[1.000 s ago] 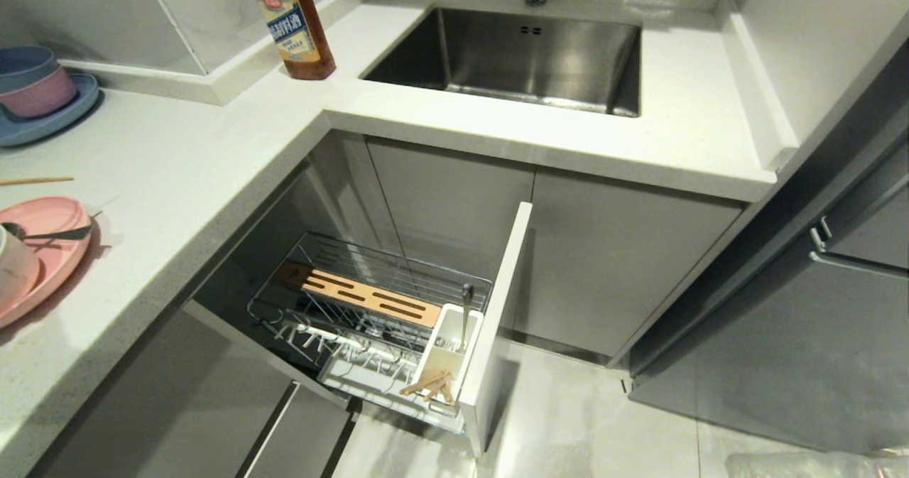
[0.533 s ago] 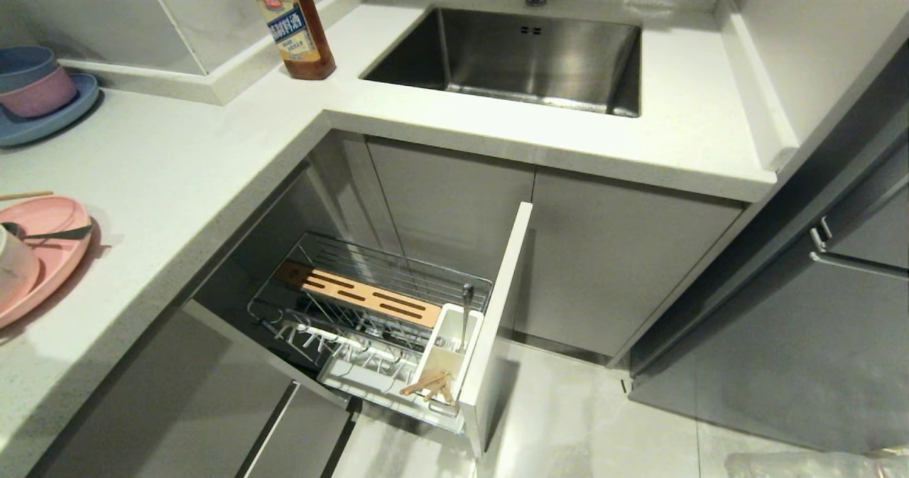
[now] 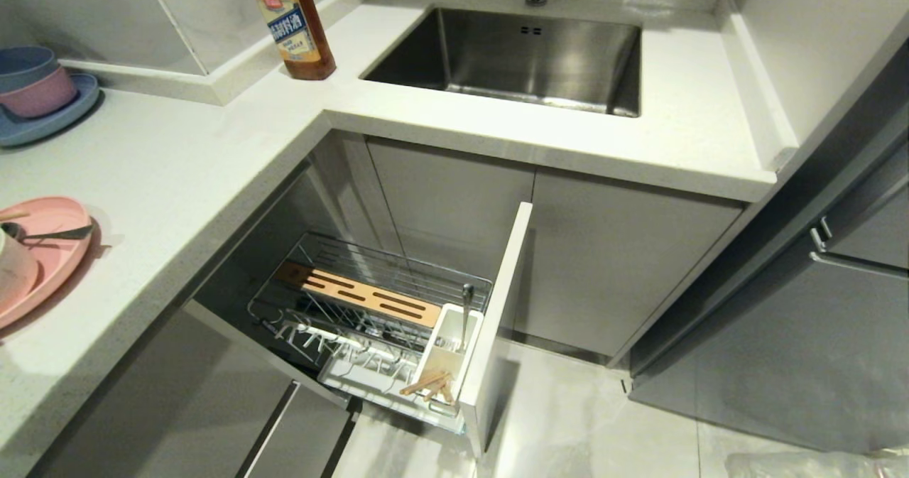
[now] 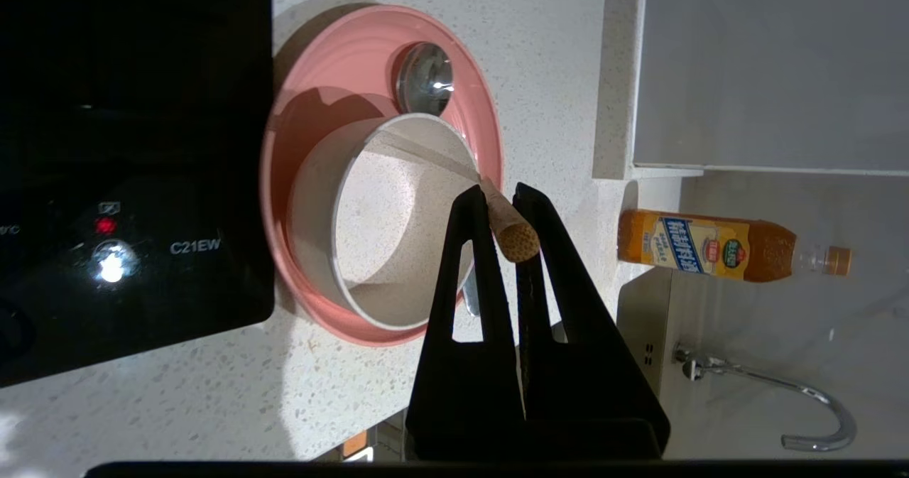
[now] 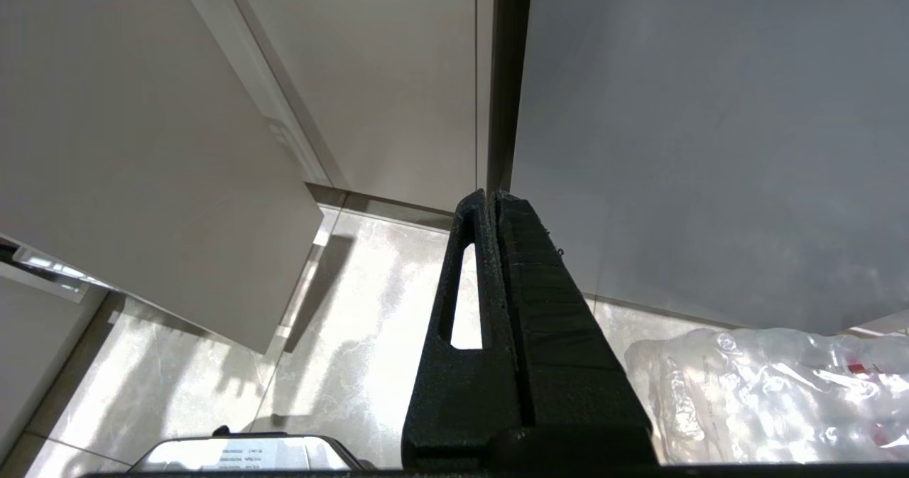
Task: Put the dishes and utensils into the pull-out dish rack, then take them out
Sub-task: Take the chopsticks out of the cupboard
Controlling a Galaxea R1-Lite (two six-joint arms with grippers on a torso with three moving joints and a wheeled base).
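In the left wrist view my left gripper (image 4: 501, 192) is shut on one light-wood chopstick (image 4: 517, 240). The stick's thin far end reaches over the cream-white bowl (image 4: 383, 215). That bowl sits on the pink plate (image 4: 334, 73), beside the metal spoon (image 4: 424, 79). The head view shows the plate (image 3: 50, 265), bowl (image 3: 13, 268) and spoon (image 3: 60, 234) at the left edge of the counter, with only the chopstick's tip (image 3: 13, 216) showing. The pull-out dish rack (image 3: 369, 314) stands open below. My right gripper (image 5: 492, 195) hangs shut over the floor.
The rack's white utensil cup (image 3: 447, 350) holds a metal utensil (image 3: 465, 311) and wooden stick ends (image 3: 429, 384). A black cooktop (image 4: 128, 144) lies beside the plate. A sauce bottle (image 3: 291, 20), the sink (image 3: 525, 55), stacked blue and pink bowls (image 3: 32, 84) and a plastic bag (image 3: 817, 464) are around.
In the head view the chopstick's tip has slid left and down, from over the bare counter to the plate's edge, and now barely shows. Nothing else has moved.
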